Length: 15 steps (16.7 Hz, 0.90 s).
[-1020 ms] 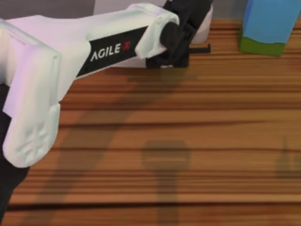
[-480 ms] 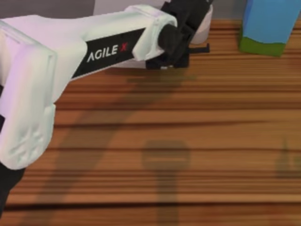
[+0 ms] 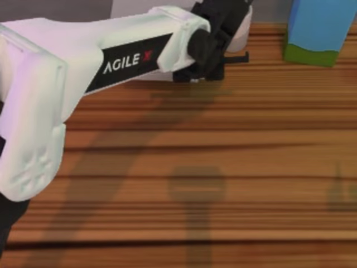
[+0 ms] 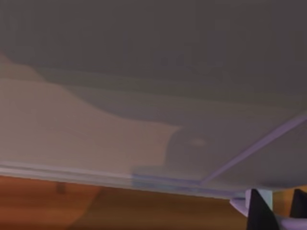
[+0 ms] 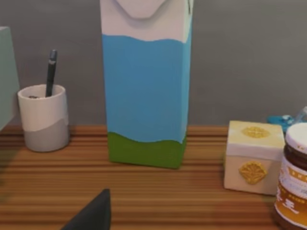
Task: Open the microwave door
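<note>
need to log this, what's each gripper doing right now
left gripper: at the microwave front, state cannot be told
right gripper: partly in view

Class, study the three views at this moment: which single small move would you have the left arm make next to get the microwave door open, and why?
Probably a short pull back toward the near table edge. The left gripper is reaching to the far edge against the microwave, and the left wrist view is filled by the microwave door at close range. Whether its fingers hold the handle cannot be seen, so pull gently. The right arm stays parked.

Blue-and-green carton (image 5: 146, 91) stands between pen cup (image 5: 44, 117) and cream box (image 5: 254, 157), jar (image 5: 293, 177) beside.
</note>
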Each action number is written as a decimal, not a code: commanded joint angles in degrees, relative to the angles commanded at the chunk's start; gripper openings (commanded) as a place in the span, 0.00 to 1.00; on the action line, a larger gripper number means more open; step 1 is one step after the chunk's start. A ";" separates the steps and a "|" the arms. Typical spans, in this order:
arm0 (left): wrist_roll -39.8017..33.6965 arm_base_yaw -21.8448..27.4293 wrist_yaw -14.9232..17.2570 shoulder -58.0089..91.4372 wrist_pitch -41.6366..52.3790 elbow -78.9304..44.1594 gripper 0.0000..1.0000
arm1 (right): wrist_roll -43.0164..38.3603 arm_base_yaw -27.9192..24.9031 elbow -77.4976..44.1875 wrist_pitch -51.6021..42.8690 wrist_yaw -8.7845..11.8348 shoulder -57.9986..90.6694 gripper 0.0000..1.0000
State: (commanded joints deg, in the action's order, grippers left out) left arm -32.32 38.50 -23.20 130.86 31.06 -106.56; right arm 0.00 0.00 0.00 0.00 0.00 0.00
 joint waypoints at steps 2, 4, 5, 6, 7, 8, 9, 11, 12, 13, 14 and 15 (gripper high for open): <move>0.00 0.00 0.00 0.00 0.00 0.00 0.00 | 0.00 0.00 0.00 0.00 0.00 0.00 1.00; 0.00 0.00 0.00 0.00 0.00 0.00 0.00 | 0.00 0.00 0.00 0.00 0.00 0.00 1.00; 0.00 0.00 0.00 0.00 0.00 0.00 0.00 | 0.00 0.00 0.00 0.00 0.00 0.00 1.00; 0.00 0.00 0.00 0.00 0.00 0.00 0.00 | 0.00 0.00 0.00 0.00 0.00 0.00 1.00; 0.00 0.00 0.00 0.00 0.00 0.00 0.00 | 0.00 0.00 0.00 0.00 0.00 0.00 1.00; 0.00 0.00 0.00 0.00 0.00 0.00 0.00 | 0.00 0.00 0.00 0.00 0.00 0.00 1.00; 0.00 0.00 0.00 0.00 0.00 0.00 0.00 | 0.00 0.00 0.00 0.00 0.00 0.00 1.00; -0.27 0.40 0.41 0.45 -0.10 -0.03 0.00 | 0.00 0.00 0.00 0.00 0.00 0.00 1.00; -0.14 0.37 0.47 0.37 -0.17 0.18 0.00 | 0.00 0.00 0.00 0.00 0.00 0.00 1.00; 0.28 0.29 0.64 0.08 -0.44 0.79 0.00 | 0.00 0.00 0.00 0.00 0.00 0.00 1.00; 0.82 0.19 0.85 -0.49 -0.94 1.60 0.00 | 0.00 0.00 0.00 0.00 0.00 0.00 1.00; 1.37 0.06 1.13 -1.27 -1.65 2.54 0.00 | 0.00 0.00 0.00 0.00 0.00 0.00 1.00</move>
State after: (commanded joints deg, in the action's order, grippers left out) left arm -30.95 38.56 -22.07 129.59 29.41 -104.02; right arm 0.00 0.00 0.00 0.00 0.00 0.00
